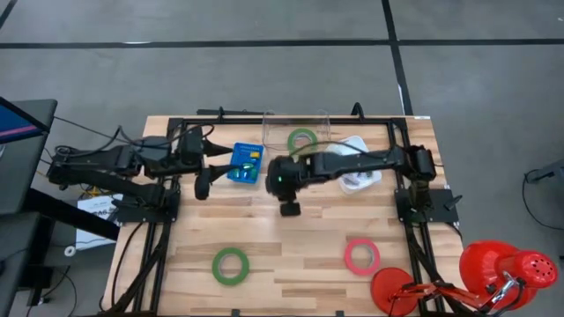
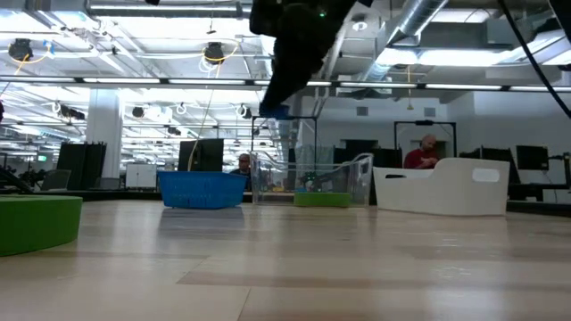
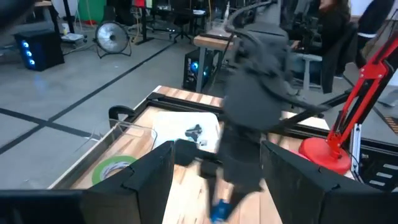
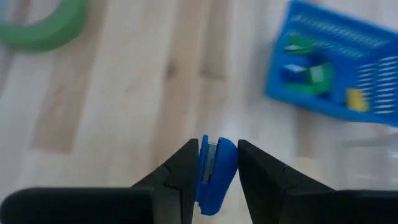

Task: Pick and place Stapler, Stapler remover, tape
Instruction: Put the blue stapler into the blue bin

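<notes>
Two grippers above the table: right gripper point(image 4: 217, 163) pinching a small blue stapler point(image 4: 214, 168) over bare wood near the blue basket point(image 4: 329, 68); left gripper point(image 3: 217, 168) hovering beside it, fingers apart, empty.

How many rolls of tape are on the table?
3. One green roll lies at the front left, one pinkish-red roll at the front right, and another green roll sits in the clear box at the back. None looks hidden.
</notes>
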Controlling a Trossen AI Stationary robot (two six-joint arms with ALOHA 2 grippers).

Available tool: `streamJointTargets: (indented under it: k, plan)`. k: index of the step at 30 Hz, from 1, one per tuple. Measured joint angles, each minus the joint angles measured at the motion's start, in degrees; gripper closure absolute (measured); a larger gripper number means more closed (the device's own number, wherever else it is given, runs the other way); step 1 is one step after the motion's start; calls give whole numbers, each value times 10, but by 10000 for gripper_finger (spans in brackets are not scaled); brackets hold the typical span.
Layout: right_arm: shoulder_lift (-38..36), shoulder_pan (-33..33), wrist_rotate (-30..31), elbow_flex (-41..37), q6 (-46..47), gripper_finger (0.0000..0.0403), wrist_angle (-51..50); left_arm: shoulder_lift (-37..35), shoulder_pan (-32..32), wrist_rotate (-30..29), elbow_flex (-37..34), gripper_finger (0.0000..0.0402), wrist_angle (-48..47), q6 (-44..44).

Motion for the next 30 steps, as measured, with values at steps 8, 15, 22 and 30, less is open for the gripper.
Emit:
streamJointTargets:
  k: [8,15,22,30]
  plan:
    - [0,-70,1,36,0,302,67,-17,0,0,-1,175,-1,0]
    - [0,-107,-5,41,-1,302,153,-22,0,0,-1,175,0,0]
    - [0,-133,-5,41,-1,302,253,-25,0,0,-1,175,1,0]
    - [0,-146,-5,41,-1,302,322,-25,0,0,-1,175,0,0]
